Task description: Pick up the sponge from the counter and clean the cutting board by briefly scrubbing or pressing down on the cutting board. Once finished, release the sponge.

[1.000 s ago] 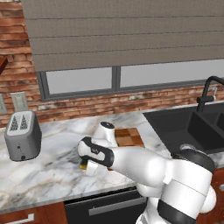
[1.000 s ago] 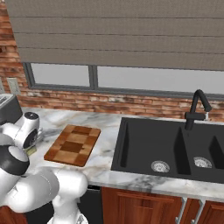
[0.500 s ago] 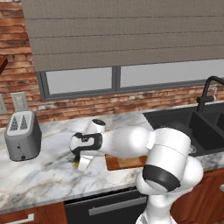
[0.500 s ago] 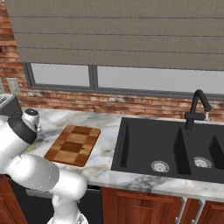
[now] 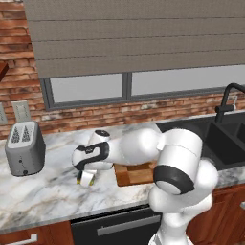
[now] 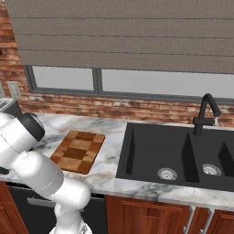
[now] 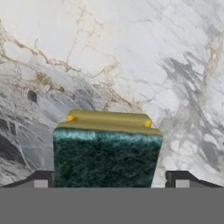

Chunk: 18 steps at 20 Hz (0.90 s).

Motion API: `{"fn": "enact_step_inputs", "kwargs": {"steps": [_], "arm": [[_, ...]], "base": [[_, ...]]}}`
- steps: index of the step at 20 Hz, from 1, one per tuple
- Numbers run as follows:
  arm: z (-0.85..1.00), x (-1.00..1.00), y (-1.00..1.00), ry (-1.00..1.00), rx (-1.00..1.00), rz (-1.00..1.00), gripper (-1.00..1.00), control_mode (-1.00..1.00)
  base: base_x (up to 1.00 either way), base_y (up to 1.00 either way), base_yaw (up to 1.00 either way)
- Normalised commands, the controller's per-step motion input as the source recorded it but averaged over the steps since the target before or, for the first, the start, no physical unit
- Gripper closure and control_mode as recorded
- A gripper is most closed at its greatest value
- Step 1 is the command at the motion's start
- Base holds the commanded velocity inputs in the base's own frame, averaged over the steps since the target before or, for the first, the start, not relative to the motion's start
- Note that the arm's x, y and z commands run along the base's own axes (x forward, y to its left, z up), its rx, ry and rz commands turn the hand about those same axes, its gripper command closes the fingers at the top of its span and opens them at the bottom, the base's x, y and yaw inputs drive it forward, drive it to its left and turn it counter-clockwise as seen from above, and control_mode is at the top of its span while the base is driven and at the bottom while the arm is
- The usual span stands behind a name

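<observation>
On the counter (image 5: 52, 191), at about nine o'clock from the cutting board (image 5: 136, 173), the gripper (image 5: 86, 180) is seen pointing down at the marble in the left base view. A small trace of the sponge (image 5: 79, 181) is visible at the gripper's lower edge there, off the board and on the stone. From the hand view, the sponge (image 7: 107, 151) is seen lying between the two fingertips (image 7: 40, 179), its dark green top facing the camera and its yellow base beyond, at twelve o'clock. The jaws are spread apart, with a narrow gap left only on the right side of the sponge, so it is not being squeezed. In the right base view, the cutting board (image 6: 78, 151) is shown lying flat on the counter (image 6: 114, 132), with the black sink (image 6: 155, 155) at its three o'clock. A toaster (image 5: 25, 148) is seen at about ten o'clock from the gripper, well apart from it.
</observation>
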Motion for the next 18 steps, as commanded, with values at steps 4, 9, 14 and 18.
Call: {"fn": "enact_step_inputs", "kwargs": {"steps": [4,9,14,18], "arm": [[0.17,-0.14,0.00,-0.06,0.00,-0.01,-1.00,-1.00],[0.54,-0.45,-0.13,-0.15,0.00,0.00,-1.00,-1.00],[0.67,-0.52,-0.25,-0.20,0.00,0.00,-1.00,-1.00],[0.63,-0.56,-0.30,-0.22,0.00,0.00,-1.00,-1.00]], "base": [[0.00,0.00,0.00],[0.00,0.00,0.00],[0.00,0.00,0.00],[0.00,0.00,0.00]]}}
